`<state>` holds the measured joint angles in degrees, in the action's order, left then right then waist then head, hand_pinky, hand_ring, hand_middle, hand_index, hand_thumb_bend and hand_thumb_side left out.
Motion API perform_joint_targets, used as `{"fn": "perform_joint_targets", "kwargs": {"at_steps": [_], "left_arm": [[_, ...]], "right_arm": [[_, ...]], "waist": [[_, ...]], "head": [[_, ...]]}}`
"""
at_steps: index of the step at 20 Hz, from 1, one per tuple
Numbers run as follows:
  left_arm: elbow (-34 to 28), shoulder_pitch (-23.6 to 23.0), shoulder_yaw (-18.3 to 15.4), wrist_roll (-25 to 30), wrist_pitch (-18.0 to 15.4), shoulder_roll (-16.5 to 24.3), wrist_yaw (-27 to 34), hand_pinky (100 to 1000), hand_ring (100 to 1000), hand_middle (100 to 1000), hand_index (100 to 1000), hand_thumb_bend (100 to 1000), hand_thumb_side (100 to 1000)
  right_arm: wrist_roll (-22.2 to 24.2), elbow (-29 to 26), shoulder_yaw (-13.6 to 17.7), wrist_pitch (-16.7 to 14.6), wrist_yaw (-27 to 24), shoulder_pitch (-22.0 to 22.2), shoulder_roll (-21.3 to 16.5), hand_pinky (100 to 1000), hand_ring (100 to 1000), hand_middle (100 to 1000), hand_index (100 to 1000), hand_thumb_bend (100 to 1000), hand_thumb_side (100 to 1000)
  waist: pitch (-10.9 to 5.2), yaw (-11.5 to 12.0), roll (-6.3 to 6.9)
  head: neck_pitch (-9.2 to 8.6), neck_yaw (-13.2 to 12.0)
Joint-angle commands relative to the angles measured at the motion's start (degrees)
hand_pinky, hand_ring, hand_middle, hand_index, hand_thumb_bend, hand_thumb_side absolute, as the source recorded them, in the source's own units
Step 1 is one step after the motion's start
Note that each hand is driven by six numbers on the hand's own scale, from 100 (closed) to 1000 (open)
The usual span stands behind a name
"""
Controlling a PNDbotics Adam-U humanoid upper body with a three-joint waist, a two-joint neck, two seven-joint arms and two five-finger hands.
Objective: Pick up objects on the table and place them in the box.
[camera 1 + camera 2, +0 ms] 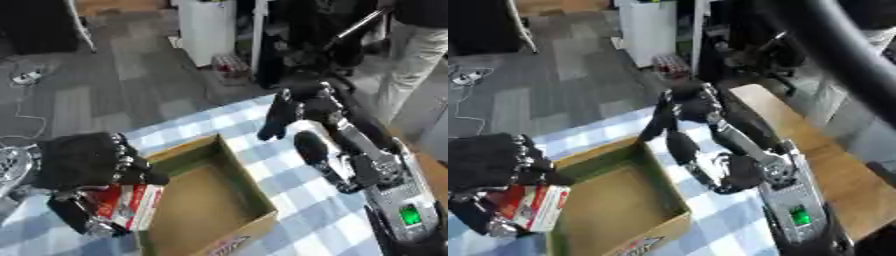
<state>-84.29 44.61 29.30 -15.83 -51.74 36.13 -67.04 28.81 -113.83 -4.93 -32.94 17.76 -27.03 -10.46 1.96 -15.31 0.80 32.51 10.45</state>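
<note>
left hand [92,162] curled round red-and-white carton [133,205], just beside left wall of open cardboard box [254,192] on checked cloth [302,230]. right hand [297,107] slack-fingered, empty, beyond far corner.

boxes: 1 open cardboard box [210,200] | packets: 1 red-and-white packet [131,205] at the box's left edge | hands: 2, left hand [87,162], right hand [302,107] | checked tablecloths: 1 [306,220]
</note>
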Motion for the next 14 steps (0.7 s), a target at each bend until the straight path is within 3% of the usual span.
{"fn": "perform_joint_targets", "kwargs": {"at_steps": [1,4,6,7,8,9,10,11,14], "left_arm": [[1.41,2.45,0.18,-7.35,-0.23,-0.93,-3.95,100,100,119,250,100,571],[4.71,3.23,0.39,-13.02,-0.23,-2.55,-8.16,100,100,133,260,100,567],[6.77,3.33,0.89,-16.17,-0.23,-3.41,-11.65,100,100,214,311,100,542],[7.95,3.15,1.24,-17.25,-0.23,-3.63,-13.83,100,186,400,488,100,538],[9.35,2.96,1.45,-17.51,-0.23,-3.86,-16.37,100,100,279,367,100,539],[11.09,2.68,1.52,-16.47,-0.23,-3.77,-19.3,822,798,898,901,100,1000],[13.28,2.37,1.18,-13.71,-0.23,-4.01,-22.68,968,891,964,947,128,1000],[15.19,1.92,0.71,-10.88,-0.23,-4.33,-25.19,1000,975,1000,993,224,1000],[17.34,0.57,-0.29,-4.41,-0.23,-4.85,-25.82,1000,1000,1000,1000,271,1000]], "right_arm": [[1.98,-0.76,-0.17,-0.42,-1.06,-1.76,1.19,392,362,474,622,100,1000],[3.3,-0.76,-0.22,-0.61,-1.73,-2.52,2.17,392,363,473,621,100,1000],[3.93,-0.76,-0.26,-0.69,-2.15,-2.91,2.63,393,363,473,620,100,1000],[4.2,-0.76,-0.24,-0.72,-2.32,-3.05,2.78,393,364,473,620,100,1000],[4.42,-0.76,-0.21,-0.74,-2.46,-3.15,2.87,393,363,473,620,100,1000],[4.62,-0.76,-0.16,-0.75,-2.55,-3.19,2.89,392,363,473,620,100,1000],[4.81,-0.76,-0.12,-0.74,-2.61,-3.21,2.89,392,363,473,620,100,1000],[4.97,-0.76,-0.04,-0.7,-2.64,-3.17,2.83,392,363,474,621,100,1000],[5.19,-0.76,0.28,-0.48,-2.57,-2.69,2.36,392,361,474,623,100,1000]], "waist": [[-0.27,-0.69,0.08],[-0.06,-1.69,0.26],[0.05,-2.2,0.38],[0.12,-2.38,0.44],[0.16,-2.5,0.47],[0.18,-2.51,0.52],[0.19,-2.51,0.54],[0.19,-2.41,0.55],[0.04,-1.69,0.5]], "head": [[-2.45,-1.13],[-3.66,-1.41],[-4.24,-1.44],[-4.63,-1.24],[-4.87,-1.12],[-5.12,-0.82],[-5.28,-0.57],[-5.41,-0.08],[-5.79,2.56]]}}
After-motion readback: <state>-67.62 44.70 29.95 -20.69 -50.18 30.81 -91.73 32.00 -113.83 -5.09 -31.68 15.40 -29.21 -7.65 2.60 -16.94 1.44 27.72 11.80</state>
